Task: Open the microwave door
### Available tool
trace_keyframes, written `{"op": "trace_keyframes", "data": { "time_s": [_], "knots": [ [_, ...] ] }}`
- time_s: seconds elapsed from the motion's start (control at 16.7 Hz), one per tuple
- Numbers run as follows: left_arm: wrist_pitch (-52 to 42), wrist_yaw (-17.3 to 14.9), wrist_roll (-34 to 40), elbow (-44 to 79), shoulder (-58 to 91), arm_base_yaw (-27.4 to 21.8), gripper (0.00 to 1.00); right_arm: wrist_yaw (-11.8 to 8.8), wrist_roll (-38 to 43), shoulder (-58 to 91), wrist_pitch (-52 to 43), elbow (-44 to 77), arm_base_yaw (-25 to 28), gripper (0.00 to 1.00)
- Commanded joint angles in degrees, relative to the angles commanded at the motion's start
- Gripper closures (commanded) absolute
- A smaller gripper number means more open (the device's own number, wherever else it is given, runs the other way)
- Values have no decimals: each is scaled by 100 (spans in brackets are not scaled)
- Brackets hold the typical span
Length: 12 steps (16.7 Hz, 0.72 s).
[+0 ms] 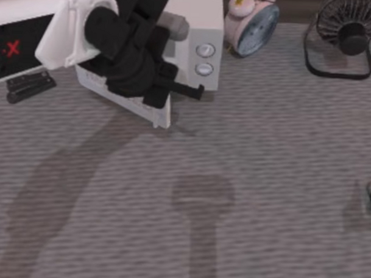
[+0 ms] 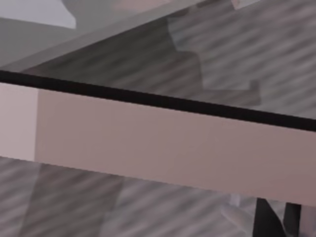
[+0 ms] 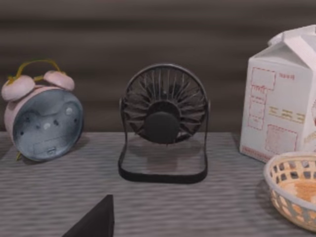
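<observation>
The left gripper is mid-swing on the door, which angles partly out from the microwave just behind the fingers; their grip cannot be told. Next, the judgement is a wider outward arc. The right arm is parked.

Ahead of our left arm's jaws the open microwave door juts across the bench. Beyond them to the right, an alarm clock and fan crowd the back edge.
</observation>
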<state>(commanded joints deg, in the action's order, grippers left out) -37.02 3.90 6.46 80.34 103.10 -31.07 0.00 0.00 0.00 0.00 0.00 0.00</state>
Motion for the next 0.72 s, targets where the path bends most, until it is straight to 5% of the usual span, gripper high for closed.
{"op": "trace_keyframes", "data": {
  "time_s": [0.72],
  "knots": [
    [111,-464,-795,-529,-439,246,100,0,0,0,0,0,0,0]
  ]
}}
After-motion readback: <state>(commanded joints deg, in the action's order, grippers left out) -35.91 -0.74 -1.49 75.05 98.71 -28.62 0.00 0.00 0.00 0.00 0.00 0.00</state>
